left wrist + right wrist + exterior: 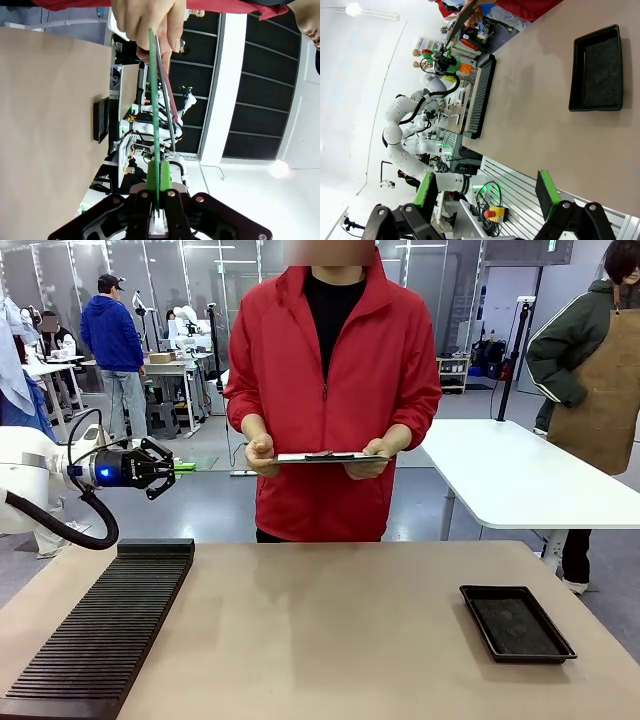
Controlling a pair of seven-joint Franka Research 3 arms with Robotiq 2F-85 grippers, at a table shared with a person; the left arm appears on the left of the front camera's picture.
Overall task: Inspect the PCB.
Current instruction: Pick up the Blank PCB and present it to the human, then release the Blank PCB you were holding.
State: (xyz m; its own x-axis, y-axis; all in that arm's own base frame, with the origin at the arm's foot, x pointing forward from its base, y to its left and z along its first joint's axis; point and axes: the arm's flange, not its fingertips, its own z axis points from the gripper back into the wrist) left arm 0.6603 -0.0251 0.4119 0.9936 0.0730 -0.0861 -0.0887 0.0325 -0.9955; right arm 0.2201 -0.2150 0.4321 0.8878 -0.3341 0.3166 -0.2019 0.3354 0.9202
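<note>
While the person [330, 370] at upper centre holds a clipboard, the left gripper [168, 468] at mid left pinches the PCB [154, 110] tight, edge-on; the right gripper [486, 192] gapes empty. Best hold it level, unshaken.

On the table [330, 640], the slotted rack [105, 630] lies along the left side and the tray [515, 622] near the right edge, well apart. Behind the table's far edge stands a person [330, 370] holding a clipboard [330, 457]. Over its far left corner the left gripper [172, 468] clamps the PCB [154, 100].
</note>
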